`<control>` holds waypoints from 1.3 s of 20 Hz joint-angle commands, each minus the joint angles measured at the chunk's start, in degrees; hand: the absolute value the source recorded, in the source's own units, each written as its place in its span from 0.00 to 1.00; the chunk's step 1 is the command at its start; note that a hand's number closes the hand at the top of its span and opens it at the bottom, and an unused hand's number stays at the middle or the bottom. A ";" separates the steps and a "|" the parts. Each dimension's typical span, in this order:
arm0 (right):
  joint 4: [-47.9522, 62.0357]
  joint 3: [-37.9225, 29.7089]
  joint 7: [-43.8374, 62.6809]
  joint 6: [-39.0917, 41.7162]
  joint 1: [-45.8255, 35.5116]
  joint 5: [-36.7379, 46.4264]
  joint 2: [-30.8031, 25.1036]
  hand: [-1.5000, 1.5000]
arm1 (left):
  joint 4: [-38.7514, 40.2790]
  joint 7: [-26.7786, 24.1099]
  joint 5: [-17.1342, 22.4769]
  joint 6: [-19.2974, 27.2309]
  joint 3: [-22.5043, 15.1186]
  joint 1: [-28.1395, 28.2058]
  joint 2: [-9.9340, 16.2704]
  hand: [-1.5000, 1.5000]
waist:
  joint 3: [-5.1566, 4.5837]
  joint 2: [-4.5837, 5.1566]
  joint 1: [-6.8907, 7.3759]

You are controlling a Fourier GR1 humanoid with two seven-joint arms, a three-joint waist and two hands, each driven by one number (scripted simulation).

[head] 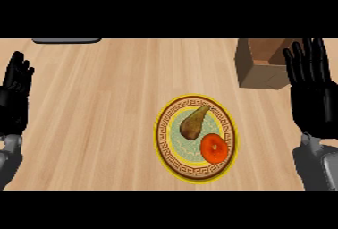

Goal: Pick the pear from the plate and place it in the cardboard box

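Note:
A brown-green pear [195, 122] lies on the upper middle of a yellow-rimmed patterned plate [170, 159] at the counter's centre, stem end pointing up and right. The open cardboard box [260, 67] stands at the back right. My right hand [314, 96] is open, fingers straight and up, at the right edge just in front of the box and well right of the plate. At the left edge my left hand [14, 96] rests open, fingers up, far from the plate. Neither hand holds anything.
An orange-red round fruit [214, 148] lies on the plate's lower right, beside the pear. A dark flat object [66, 40] shows at the counter's far edge, upper left. Bare wooden counter [99, 112] stretches between the left hand and the plate.

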 commanded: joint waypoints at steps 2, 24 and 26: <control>-4.25 4.03 8.60 -11.86 -3.30 15.42 -4.41 0.00 | -1.43 -1.88 -2.10 -4.03 -4.23 -0.67 -0.47 0.50 | 0.22 0.37 0.31; -4.97 37.17 69.22 26.10 -19.94 60.42 -17.62 0.00 | -2.28 -7.32 -3.27 -19.14 -13.72 -2.62 0.01 0.50 | -0.17 0.83 3.18; -3.81 38.11 74.47 33.91 -23.12 56.83 -14.10 0.00 | -2.84 -7.21 -4.20 -18.27 -14.60 -1.90 -0.79 0.50 | -0.05 0.60 3.45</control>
